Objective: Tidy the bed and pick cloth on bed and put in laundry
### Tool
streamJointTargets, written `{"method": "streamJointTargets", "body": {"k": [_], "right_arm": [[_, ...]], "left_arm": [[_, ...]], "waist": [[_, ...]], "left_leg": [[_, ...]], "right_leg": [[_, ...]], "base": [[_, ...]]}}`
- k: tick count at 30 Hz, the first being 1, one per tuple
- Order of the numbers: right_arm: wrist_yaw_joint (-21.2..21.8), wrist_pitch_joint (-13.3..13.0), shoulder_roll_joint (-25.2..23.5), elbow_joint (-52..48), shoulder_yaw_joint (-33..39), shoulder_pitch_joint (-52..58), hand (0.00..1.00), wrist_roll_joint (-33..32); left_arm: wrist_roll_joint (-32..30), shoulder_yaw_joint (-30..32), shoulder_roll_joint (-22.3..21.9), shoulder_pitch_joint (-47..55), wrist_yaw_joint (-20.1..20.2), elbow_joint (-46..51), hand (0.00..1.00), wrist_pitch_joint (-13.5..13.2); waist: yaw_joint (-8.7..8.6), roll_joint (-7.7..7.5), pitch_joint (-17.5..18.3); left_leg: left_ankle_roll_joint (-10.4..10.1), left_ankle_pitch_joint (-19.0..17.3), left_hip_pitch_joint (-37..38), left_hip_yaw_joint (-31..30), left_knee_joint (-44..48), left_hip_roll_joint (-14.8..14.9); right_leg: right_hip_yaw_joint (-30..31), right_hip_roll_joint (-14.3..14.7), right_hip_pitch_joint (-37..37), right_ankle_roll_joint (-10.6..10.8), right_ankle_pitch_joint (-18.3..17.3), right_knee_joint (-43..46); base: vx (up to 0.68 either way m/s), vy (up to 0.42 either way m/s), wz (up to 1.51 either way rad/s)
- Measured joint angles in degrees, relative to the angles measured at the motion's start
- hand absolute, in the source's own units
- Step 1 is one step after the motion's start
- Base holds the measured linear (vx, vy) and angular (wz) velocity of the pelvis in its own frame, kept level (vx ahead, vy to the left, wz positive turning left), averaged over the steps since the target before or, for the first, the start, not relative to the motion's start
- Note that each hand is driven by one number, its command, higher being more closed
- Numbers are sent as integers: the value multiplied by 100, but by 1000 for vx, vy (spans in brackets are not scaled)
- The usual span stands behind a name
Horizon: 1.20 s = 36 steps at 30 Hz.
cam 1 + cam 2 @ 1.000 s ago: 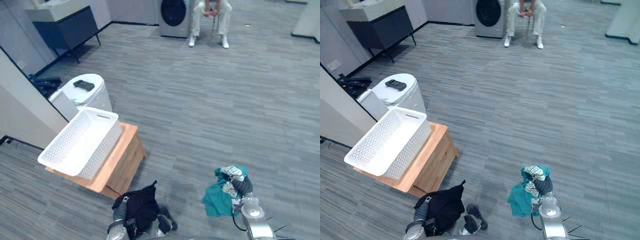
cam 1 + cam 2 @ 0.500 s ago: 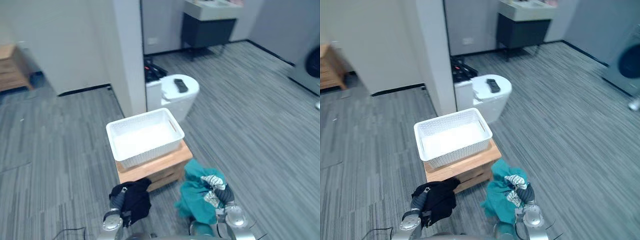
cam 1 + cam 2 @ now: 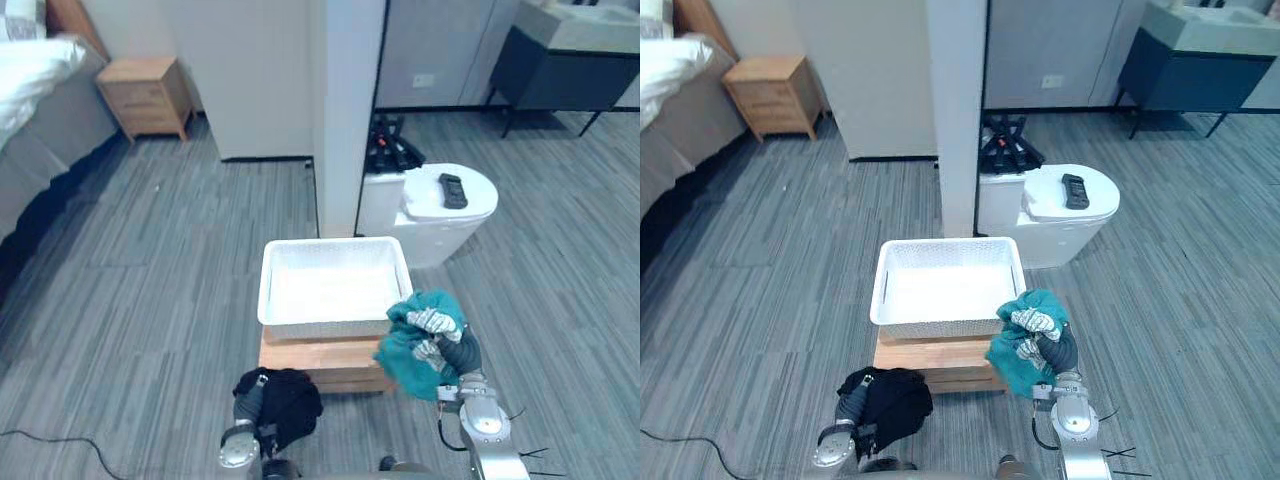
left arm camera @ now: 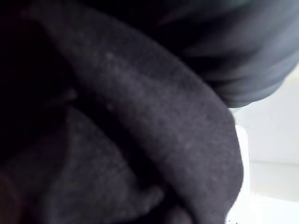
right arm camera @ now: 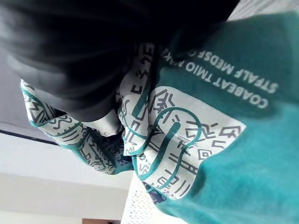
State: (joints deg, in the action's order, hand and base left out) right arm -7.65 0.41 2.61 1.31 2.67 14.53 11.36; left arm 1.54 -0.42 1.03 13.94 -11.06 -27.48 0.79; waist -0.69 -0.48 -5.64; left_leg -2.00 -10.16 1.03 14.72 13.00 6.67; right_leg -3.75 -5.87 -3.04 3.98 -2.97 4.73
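A white perforated laundry basket [image 3: 283, 282] stands empty on a low wooden stand [image 3: 318, 360] right in front of me. My right hand [image 3: 463, 352] is shut on a teal cloth [image 3: 405, 350] with a white patterned print [image 5: 173, 135], held up at the basket's near right corner. My left hand [image 3: 250, 392] is lower, in front of the stand's left side, shut on a black cloth [image 3: 290, 402] that hangs from it. In the left wrist view the black cloth [image 4: 140, 140] covers the hand.
A white pillar [image 3: 346, 100] rises just behind the basket. A white round-lidded unit [image 3: 430, 210] with a black remote [image 3: 452, 190] is to its right. A bed [image 3: 35, 80] and wooden nightstand [image 3: 148, 95] are at far left, and a dark cabinet [image 3: 560, 65] at far right.
The camera has swung round, so the basket now sits centred and square in front. The right hand with the teal cloth is now at the basket's near right corner. Both cloths stay held.
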Motion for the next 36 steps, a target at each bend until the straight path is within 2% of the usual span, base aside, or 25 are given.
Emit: {"method": "streamJointTargets", "body": {"k": [2,5,8,11,16,19,20,22,25,28,32,33,36], "right_arm": [[1,-3,14,2,112,-49,100,34],[2,-2,50,9,198,-213,100,46],[10,-3,308,9,156,-625,100,43],[10,-8,851,9,-19,-1275,100,38],[8,-124,1819,8,-452,-2870,100,-77],[9,-257,2074,9,-623,-3427,100,-184],[7,-264,2110,24,-818,-3740,100,-188],[13,-292,2111,71,-990,-3934,100,-186],[17,-389,2172,574,-1380,-4615,100,-181],[22,-364,2296,1366,-1593,-5303,100,-172],[16,-258,2325,2060,-1613,-5897,100,-156],[12,-230,2392,2265,-1612,-6077,100,-152],[-13,-201,2627,2797,-1610,-6580,100,-135]], "left_arm": [[-4,-7,142,-23,105,-160,100,0],[-17,-15,267,-91,115,-242,100,-6],[-62,-76,301,-121,123,-375,100,-5],[-122,-281,390,-130,231,-379,100,-13],[-110,-400,412,-102,227,-410,100,-20],[-89,-415,413,-95,223,-419,100,-22],[1,-445,410,-86,223,-474,100,-23],[14,-450,400,-91,219,-502,100,-24],[114,-451,364,-191,218,-492,100,-128],[311,-451,361,-309,206,-177,100,-166],[504,-457,375,-147,192,615,100,-354],[512,-496,377,-135,193,839,100,-402],[559,-637,393,-152,195,1348,100,-567]], "waist": [[-35,-19,63],[-70,-20,65],[-167,-20,65],[-162,-42,73],[-145,-91,69],[-135,-126,48],[-51,-178,8],[2,-197,-5],[16,-184,-195],[177,-54,-574],[267,171,-973],[331,234,-1090],[357,433,-1348]], "left_leg": [[0,265,291,31,-547,-146],[-22,348,293,37,-702,-156],[-32,465,329,42,-902,-165],[-23,619,364,98,-1069,-205],[-63,1013,279,89,-1678,-323],[-54,1262,244,-37,-1890,-321],[-84,1339,185,-68,-1890,-305],[-67,1378,67,-106,-1891,-300],[-13,1582,-287,-373,-1890,-325],[0,1757,-679,-617,-1890,-350],[57,1955,-1109,-845,-1888,-376],[65,2002,-1220,-881,-1888,-382],[67,2124,-1576,-1050,-1889,-395]], "right_leg": [[53,-67,-37,-6,12,-10],[67,-58,29,37,89,-57],[81,-34,49,42,234,-166],[163,-40,72,72,386,-287],[311,-102,326,130,360,-392],[310,-51,446,130,379,-385],[288,-37,460,109,471,-407],[252,-35,515,103,519,-437],[35,-56,733,53,665,-492],[-194,-65,982,55,822,-509],[-432,-68,1263,34,956,-535],[-457,-68,1343,40,1013,-579],[-643,-73,1565,13,1119,-649]], "base": [[57,47,-1],[-14,15,-4],[-77,1,-6],[-139,8,-14],[-222,-5,-1],[-110,-23,22],[-76,-19,13],[-81,-12,14],[-67,-5,42],[-104,23,41],[-84,28,34],[-59,11,24],[-68,2,25]]}}
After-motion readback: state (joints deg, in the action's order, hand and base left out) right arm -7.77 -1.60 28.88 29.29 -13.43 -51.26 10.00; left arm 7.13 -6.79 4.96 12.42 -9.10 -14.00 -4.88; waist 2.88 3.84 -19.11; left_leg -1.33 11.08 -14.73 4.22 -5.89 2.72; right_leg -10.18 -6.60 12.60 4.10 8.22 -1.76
